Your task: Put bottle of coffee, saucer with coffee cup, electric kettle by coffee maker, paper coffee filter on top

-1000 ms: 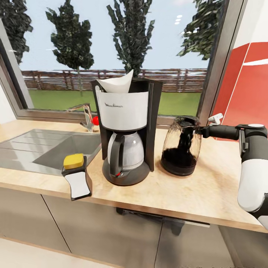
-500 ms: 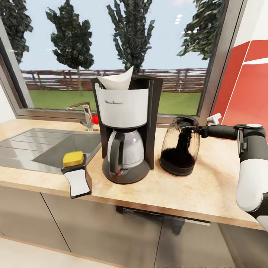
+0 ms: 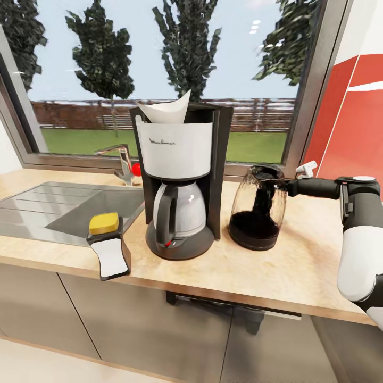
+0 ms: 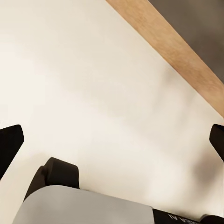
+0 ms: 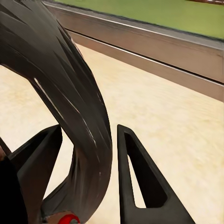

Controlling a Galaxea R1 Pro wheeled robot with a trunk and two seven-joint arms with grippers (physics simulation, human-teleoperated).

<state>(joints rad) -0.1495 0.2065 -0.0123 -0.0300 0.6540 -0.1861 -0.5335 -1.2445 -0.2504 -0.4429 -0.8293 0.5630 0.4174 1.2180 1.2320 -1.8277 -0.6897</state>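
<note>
One electric kettle [image 3: 258, 210], rounded dark see-through glass with a black base, stands upright on the kitchen countertop [image 3: 298, 255], just right of the coffee maker [image 3: 181, 183]. Right arm [image 3: 359, 250] comes up from the lower right, white forearm bent at a black joint, wrist reaching level toward the kettle's top at the handle side. In the right wrist view the right gripper [image 5: 88, 154] has its two black fingers [image 5: 140, 182] straddling the kettle's curved black handle [image 5: 70, 102], close on both sides; can't tell if they grip it or just bracket it.

One coffee maker: black body, white front panel, pale carafe with black handle, round grey base, small red switch. One paper coffee filter [image 3: 167, 110], white pointed cone, sits in its top. One bottle of coffee [image 3: 109, 247], dark jar with yellow lid and white label, stands upright at the counter's front edge, left of the maker, beside the grey sink [image 3: 69, 210].

Countertop is light wood-grain above glossy dark grey cabinet fronts [image 3: 133, 330].

Left gripper [image 4: 112, 140] points at a pale floor, black fingertips at opposite picture edges, spread wide, holding nothing.
</note>
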